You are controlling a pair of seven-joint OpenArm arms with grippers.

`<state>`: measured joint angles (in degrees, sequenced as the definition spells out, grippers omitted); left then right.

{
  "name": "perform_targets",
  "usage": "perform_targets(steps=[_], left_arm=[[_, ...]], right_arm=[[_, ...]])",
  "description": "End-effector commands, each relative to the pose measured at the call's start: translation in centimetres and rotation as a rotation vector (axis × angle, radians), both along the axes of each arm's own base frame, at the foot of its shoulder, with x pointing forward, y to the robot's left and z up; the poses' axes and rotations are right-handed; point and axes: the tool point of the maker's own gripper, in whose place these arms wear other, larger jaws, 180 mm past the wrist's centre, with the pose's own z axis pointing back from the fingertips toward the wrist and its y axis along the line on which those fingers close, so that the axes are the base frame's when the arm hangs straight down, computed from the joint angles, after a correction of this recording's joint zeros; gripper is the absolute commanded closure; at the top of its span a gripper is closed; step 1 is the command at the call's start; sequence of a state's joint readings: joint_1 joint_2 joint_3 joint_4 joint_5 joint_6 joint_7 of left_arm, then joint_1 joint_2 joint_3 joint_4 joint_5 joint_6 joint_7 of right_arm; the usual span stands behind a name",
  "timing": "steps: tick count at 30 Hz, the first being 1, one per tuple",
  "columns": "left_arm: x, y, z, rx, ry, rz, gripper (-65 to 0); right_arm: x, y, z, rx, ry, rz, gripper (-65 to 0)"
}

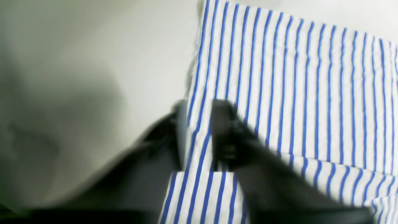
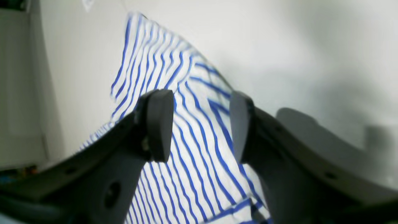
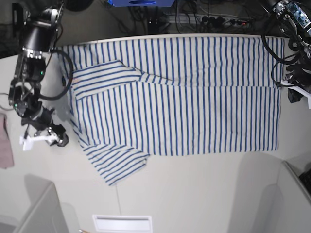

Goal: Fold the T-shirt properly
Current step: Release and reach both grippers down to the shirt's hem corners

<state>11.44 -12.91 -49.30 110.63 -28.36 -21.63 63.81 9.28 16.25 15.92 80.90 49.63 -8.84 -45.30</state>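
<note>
The T-shirt [image 3: 175, 102], white with thin blue stripes, lies spread flat on the white table [image 3: 204, 194], with one sleeve folded over its chest and the other pointing to the table's front. My left gripper [image 1: 201, 115] is at the shirt's right edge [image 3: 284, 86] and is nearly shut above the striped cloth [image 1: 295, 93], holding nothing. Just off the shirt's left edge, by the front sleeve, my right gripper [image 3: 57, 137] stands open. In the right wrist view its fingers [image 2: 158, 124] are apart, hold nothing, and have striped cloth [image 2: 199, 174] beyond them.
A pink cloth [image 3: 5, 145] lies at the table's left edge. A white card [image 3: 121, 223] sits at the front edge. Grey panels [image 3: 34, 213] rise at both front corners. Cables [image 3: 204, 19] and gear crowd the back.
</note>
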Motion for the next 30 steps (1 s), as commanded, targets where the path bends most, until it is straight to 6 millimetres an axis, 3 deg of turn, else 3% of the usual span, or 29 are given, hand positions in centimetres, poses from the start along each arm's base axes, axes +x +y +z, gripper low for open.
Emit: perform_targets(steps=[1, 8, 12, 16, 19, 24, 30], left_arm=[[0.6, 0.3, 1.2, 0.029, -0.030, -0.005, 0.0], [0.8, 0.5, 1.5, 0.032, -0.026, 0.002, 0.0], [0.6, 0.5, 1.2, 0.032, -0.017, 0.002, 0.0], [0.5, 0.5, 1.2, 0.034, -0.014, 0.002, 0.0], [0.5, 0.5, 1.2, 0.033, -0.013, 0.002, 0.0], [0.5, 0.6, 1.2, 0.033, -0.014, 0.004, 0.0], [0.5, 0.6, 1.0, 0.031, -0.009, 0.002, 0.0]], right_arm=[[2.4, -1.0, 2.1, -0.048, -0.068, 0.019, -29.6], [8.6, -2.0, -0.5, -0.164, -0.032, 0.146, -33.0], [10.5, -0.9, -2.4, -0.138, -0.012, 0.213, -41.3], [11.0, 0.7, -3.7, -0.148, -0.038, 0.290, -44.0], [10.7, 3.3, -4.9, -0.144, -0.033, 0.340, -44.0], [10.6, 5.7, -5.6, -0.162, -0.019, 0.402, -43.8], [10.3, 6.6, -6.3, -0.196, -0.004, 0.437, -43.2]])
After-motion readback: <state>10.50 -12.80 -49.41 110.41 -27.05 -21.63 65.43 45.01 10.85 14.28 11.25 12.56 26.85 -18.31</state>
